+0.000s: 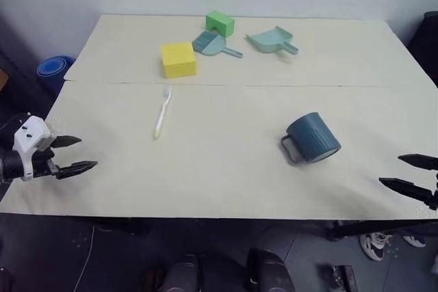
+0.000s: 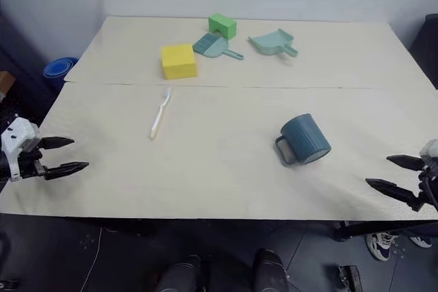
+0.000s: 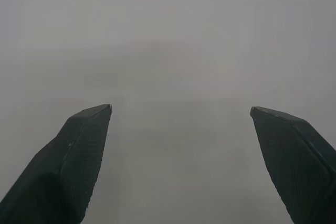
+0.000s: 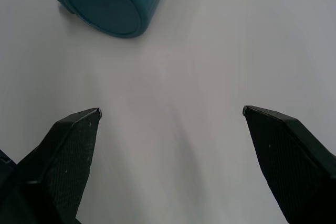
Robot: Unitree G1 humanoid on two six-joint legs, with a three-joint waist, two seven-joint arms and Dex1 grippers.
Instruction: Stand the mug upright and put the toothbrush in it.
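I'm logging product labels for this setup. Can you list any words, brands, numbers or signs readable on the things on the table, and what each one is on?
None: no text, brand, number or sign can be read anywhere.
The mug, toothbrush, yellow block, green block, hand brush and dustpan all look plain.
The table top carries no print either.

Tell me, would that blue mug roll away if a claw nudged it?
Probably a little: the mug lies on its round side on the smooth table. Its handle touches the tabletop, so it would likely stop rolling toward that side. It looks rigid.
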